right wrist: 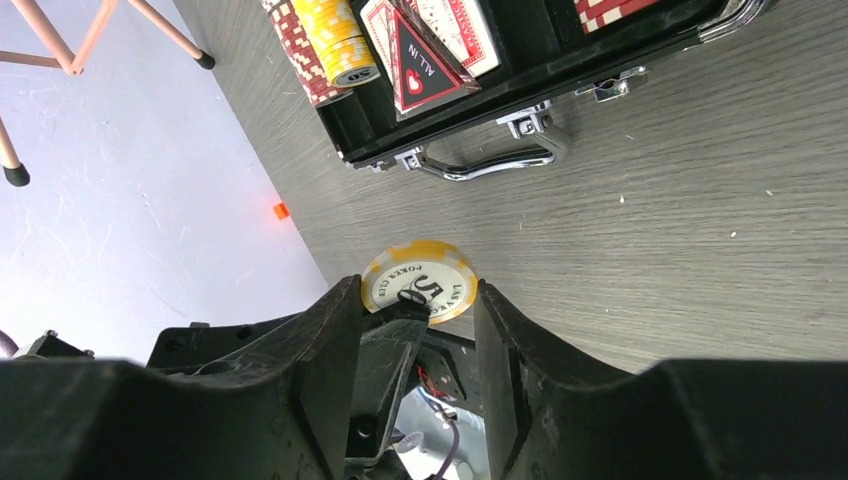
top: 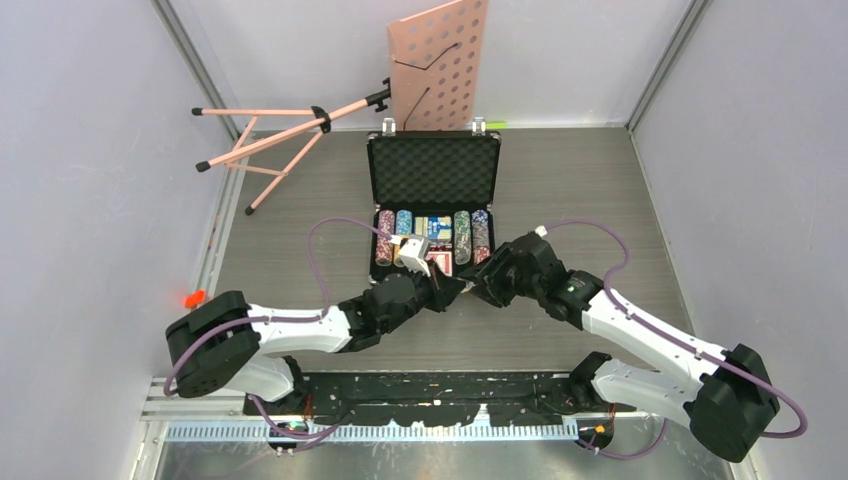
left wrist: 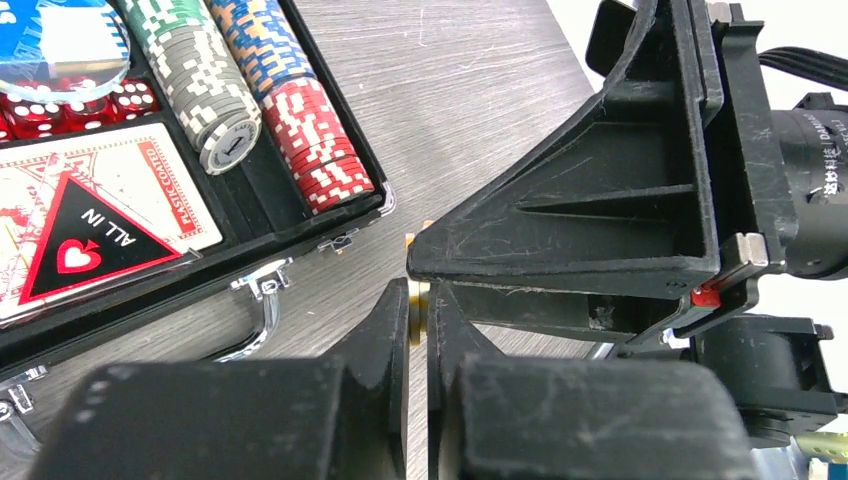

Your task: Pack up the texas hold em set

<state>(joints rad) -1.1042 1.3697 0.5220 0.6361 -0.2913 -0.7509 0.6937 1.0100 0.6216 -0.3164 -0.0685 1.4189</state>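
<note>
The left gripper point(left wrist: 418, 305) is clamped on the flat faces of a round yellow-and-white plastic poker chip point(right wrist: 437, 272). The chip is over the grey wood-grain surface point(top: 570, 180), just in front of the open black foam-lined briefcase point(top: 433, 175) (stacked chip rows point(left wrist: 215, 85), a card deck point(left wrist: 100, 220) and small red dice point(left wrist: 60, 105) inside). The right gripper point(right wrist: 417, 298) pinches the chip's rim.
</note>
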